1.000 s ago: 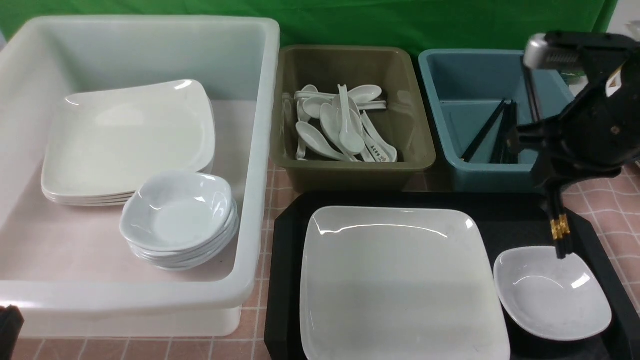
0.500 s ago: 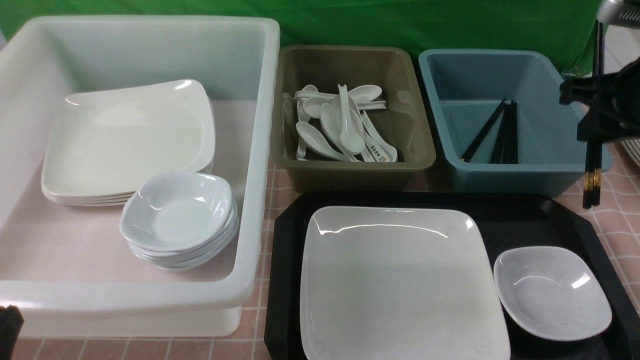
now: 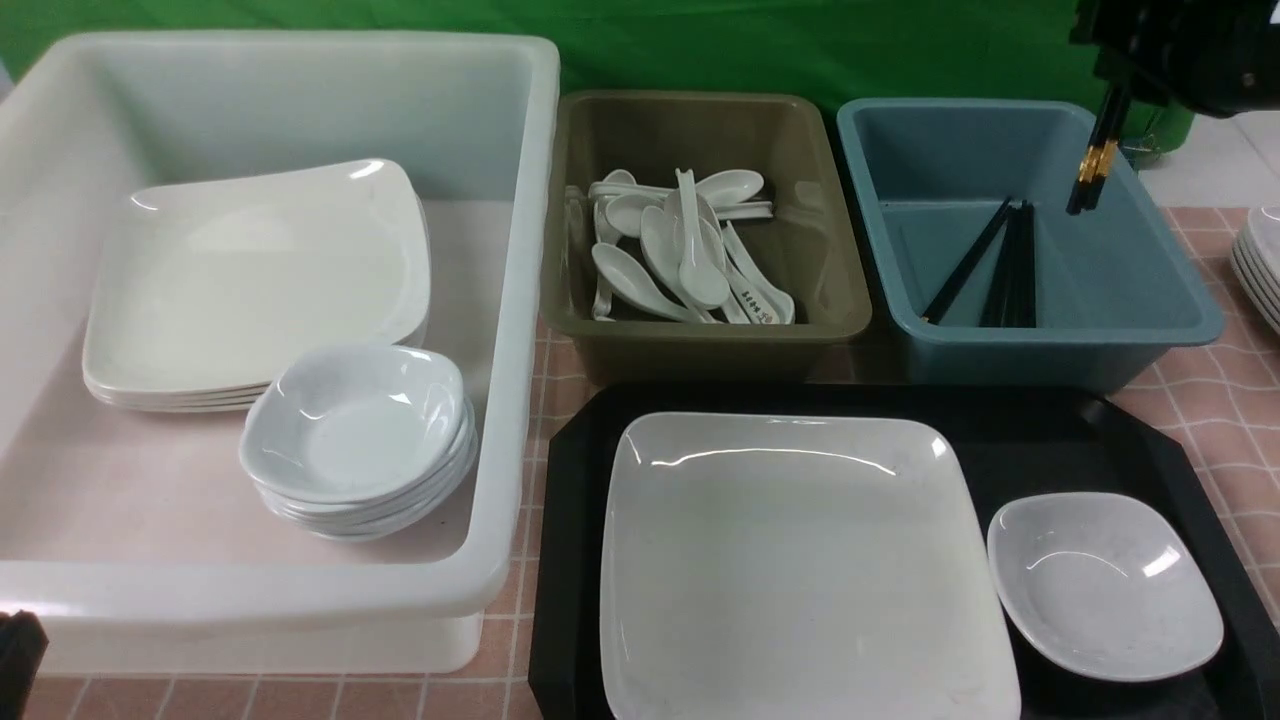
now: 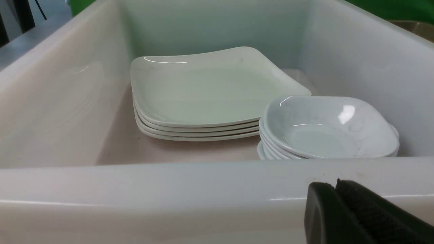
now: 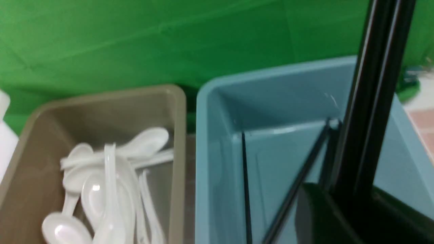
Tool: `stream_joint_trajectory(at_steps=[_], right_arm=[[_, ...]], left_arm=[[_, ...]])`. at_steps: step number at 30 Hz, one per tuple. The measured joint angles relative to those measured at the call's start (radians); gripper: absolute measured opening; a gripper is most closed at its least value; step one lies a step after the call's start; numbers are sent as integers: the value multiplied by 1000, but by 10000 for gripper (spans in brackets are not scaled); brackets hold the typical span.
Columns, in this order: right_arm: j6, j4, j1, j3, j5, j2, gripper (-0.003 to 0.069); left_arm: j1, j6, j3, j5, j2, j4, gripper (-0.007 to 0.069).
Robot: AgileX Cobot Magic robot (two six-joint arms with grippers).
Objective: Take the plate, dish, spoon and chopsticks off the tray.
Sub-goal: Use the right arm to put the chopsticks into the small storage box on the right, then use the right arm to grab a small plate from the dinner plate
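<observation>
Risen above the blue tub (image 3: 1050, 345), the right end effector (image 3: 1125, 72) clamped slim black chopsticks (image 3: 1092, 165), tilted. Left end effector (image 4: 335, 186) stayed together.

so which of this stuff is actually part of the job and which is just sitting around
Job: tray; plate and dish on it; chopsticks in the right gripper, over the blue tub.
Just there: white tub with stacked crockery; olive tub of spoons; plate stack far right.
</observation>
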Motion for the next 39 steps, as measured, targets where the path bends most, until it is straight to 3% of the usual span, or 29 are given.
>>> stream_joint_trajectory(at_steps=[5,10,16,19,22,25,29,30,31,35,39], right_arm=[[-32,0,0,0,-189,140,169],[-40,1,0,0,-249,233,169],[-40,1,0,0,-216,300,250],[-40,1,0,0,-133,300,330],[-40,1,0,0,-39,271,342],[-41,1,0,0,69,214,307],[-105,0,0,0,313,57,139],[-109,0,0,0,327,49,129],[-141,0,0,0,442,-24,60],[-177,-1,0,15,685,-203,30],[-180,8,0,116,749,-364,30]], left_arm=[[0,-1,0,0,0,0,22],[0,-1,0,0,0,0,22],[0,-1,0,0,0,0,22],[0,-1,0,0,0,0,22],[0,-1,0,0,0,0,22],[0,-1,0,0,0,0,22],[0,-1,0,0,0,0,22],[0,-1,0,0,0,0,22],[0,-1,0,0,0,0,22],[0,-1,0,0,0,0,22],[0,-1,0,0,0,0,22]])
